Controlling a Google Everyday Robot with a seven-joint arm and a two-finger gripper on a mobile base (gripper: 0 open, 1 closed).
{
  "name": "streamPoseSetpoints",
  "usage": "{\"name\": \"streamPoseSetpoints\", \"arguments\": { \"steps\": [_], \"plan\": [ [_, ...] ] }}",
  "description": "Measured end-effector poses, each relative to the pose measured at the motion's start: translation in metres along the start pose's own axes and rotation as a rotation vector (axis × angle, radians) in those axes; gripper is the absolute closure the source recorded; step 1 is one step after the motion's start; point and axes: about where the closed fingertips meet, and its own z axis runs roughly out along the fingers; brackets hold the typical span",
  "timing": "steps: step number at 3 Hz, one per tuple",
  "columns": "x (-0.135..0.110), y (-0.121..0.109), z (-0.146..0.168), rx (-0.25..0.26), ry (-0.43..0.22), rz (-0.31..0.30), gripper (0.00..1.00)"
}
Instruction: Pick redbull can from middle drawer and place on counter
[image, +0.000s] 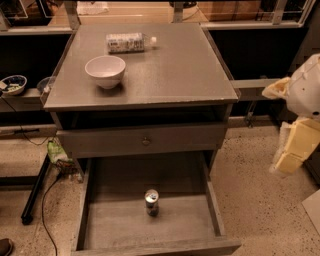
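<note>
The redbull can (151, 202) stands upright on the plank floor of the open middle drawer (111, 225), near its centre, silver top facing up. The counter (170, 70) is the flat grey top of the cabinet above it. My gripper (292, 147), white with pale yellow parts, hangs at the right edge of the view, beside the cabinet and over the floor. It is well to the right of the can and above drawer level, holding nothing that I can see.
A white bowl (105, 71) sits on the counter's left half. A clear plastic bottle (129, 42) lies on its side at the back. A shut drawer front with a round knob (145, 141) is above the open drawer. Black cables and a green packet (56, 151) lie on the floor at left.
</note>
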Motion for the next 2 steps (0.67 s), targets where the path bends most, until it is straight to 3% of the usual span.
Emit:
{"name": "streamPoseSetpoints", "arguments": {
  "steps": [1, 2],
  "plan": [
    [0.004, 0.001, 0.018, -0.029, -0.008, -0.016, 0.00],
    [0.008, -0.005, 0.057, -0.074, 0.006, -0.050, 0.00]
  ]
}}
